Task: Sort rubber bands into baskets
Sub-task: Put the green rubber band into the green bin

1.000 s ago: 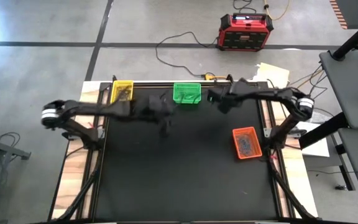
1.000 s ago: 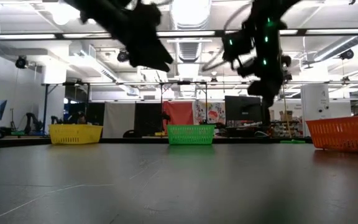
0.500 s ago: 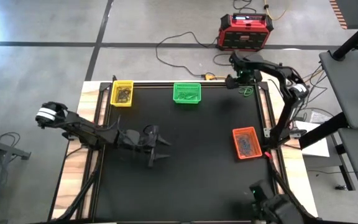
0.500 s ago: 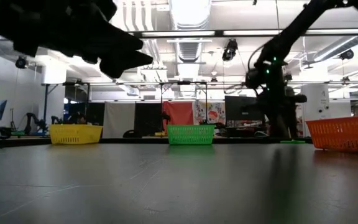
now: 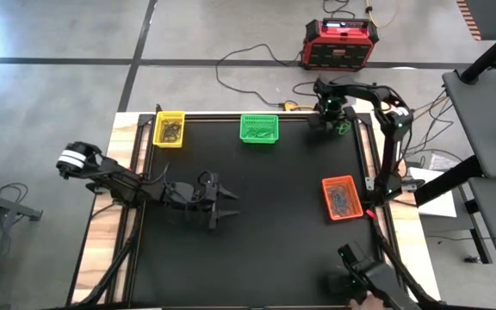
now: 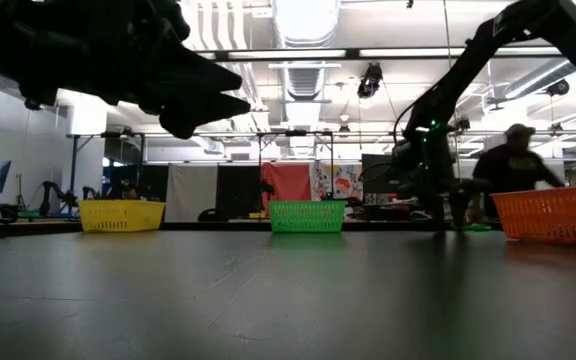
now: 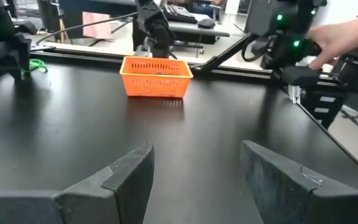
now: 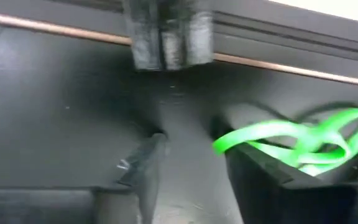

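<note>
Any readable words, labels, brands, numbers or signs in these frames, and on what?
None can be read.
Red and black box: display panel on top, too small to read.
Colourful poster behind the green basket: too blurred to read.
Yellow basket and orange basket: no labels visible.

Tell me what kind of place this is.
Most likely a robotics lab or workshop. The low view shows an open hall with ceiling strip lights and desks with monitors behind the table; the high view shows a concrete floor with cables and a red and black box.
</note>
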You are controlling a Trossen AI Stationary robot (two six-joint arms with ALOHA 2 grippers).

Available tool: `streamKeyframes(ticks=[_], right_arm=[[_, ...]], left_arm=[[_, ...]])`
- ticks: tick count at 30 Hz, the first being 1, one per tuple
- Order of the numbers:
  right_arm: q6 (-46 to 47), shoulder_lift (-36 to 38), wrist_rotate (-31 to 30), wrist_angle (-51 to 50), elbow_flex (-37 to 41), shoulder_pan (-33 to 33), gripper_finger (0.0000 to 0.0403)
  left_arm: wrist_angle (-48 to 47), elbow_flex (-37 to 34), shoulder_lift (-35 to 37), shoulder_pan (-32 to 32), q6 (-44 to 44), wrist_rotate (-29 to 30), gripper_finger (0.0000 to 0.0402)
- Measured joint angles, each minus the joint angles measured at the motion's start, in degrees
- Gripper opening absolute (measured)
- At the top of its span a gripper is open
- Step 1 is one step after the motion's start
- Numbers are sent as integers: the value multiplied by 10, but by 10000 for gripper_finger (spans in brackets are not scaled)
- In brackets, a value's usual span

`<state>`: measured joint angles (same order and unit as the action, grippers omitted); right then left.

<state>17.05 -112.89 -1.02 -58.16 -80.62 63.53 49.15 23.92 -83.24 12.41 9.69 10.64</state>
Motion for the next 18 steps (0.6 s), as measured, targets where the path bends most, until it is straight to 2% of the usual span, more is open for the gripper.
streamKeyframes(ticks=[9,13,18], right_arm=[[-41,10,-22,6,3,0,45],[-66,19,-35,24,3,3,15],[-68,23,-34,8,3,-6,9]], left_arm=[[19,17,-39,7,16,8,223],[24,33,-53,7,16,9,223],[23,33,-38,11,14,9,223]])
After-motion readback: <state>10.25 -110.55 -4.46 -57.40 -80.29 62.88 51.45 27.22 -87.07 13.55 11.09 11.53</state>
